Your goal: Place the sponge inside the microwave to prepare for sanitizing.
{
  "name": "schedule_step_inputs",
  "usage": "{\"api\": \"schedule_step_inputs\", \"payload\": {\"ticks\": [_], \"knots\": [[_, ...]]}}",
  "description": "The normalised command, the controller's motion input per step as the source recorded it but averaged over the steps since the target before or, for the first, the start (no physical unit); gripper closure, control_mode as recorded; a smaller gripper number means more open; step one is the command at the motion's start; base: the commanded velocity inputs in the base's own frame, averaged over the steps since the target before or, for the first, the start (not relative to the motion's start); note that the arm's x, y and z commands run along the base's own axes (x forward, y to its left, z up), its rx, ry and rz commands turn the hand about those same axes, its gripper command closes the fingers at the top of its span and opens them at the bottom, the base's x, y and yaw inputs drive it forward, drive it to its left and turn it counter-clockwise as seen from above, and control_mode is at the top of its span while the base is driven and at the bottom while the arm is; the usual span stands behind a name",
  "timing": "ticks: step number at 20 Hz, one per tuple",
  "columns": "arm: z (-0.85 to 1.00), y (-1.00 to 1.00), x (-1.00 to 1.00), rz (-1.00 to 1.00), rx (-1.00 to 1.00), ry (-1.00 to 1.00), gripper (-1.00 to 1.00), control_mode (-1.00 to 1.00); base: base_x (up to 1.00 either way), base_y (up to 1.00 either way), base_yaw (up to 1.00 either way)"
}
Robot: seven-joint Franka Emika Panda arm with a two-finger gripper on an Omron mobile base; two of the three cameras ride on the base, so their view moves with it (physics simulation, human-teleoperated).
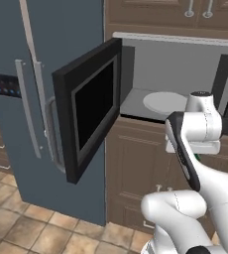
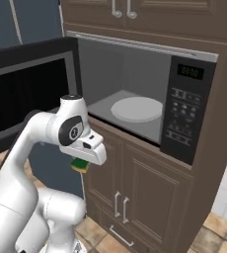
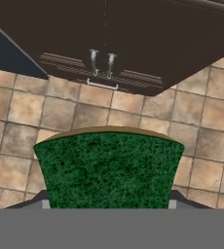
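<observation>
Gripping: the gripper (image 3: 108, 204) is closed on the sponge (image 3: 108, 168), whose green scrub face fills the space between the fingers in the hand view, a thin yellow edge along its far side.
Sponge place: held in the air below the hand, in front of the brown cabinet doors (image 2: 130, 183) under the microwave (image 2: 150, 99), above the tiled floor (image 3: 16, 116); in the right base view a green and yellow bit of it shows under the white hand at (image 2: 79, 164).
Microwave door: the door (image 1: 88, 106) is swung wide open to the left, its dark window facing out.
Microwave inside: grey cavity with the white round plate (image 2: 136, 108) lying on its floor, near the middle.
Button panel: the panel (image 2: 186, 106) stands at the right edge of the opening.
Arm: the hand hangs just below the front edge of the microwave floor, outside the cavity.
</observation>
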Motion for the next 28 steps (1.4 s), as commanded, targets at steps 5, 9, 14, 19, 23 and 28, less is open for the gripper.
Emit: {"api": "schedule_step_inputs", "payload": {"ticks": [5,9,14,19,23,28], "knots": [[0.00,0.00,0.00,0.00,0.00,0.00,1.00,1.00,0.36,-0.05,0.00],[0.00,0.00,0.00,0.00,0.00,0.00,1.00,1.00,0.57,-0.06,0.00],[0.00,0.00,0.00,0.00,0.00,0.00,1.00,1.00,0.41,0.00,0.00],[0.00,0.00,0.00,0.00,0.00,0.00,1.00,1.00,0.09,0.00,0.00],[0.00,0.00,0.00,0.00,0.00,0.00,1.00,1.00,0.00,0.00,0.00],[0.00,0.00,0.00,0.00,0.00,0.00,1.00,1.00,0.00,0.04,0.00]]}}
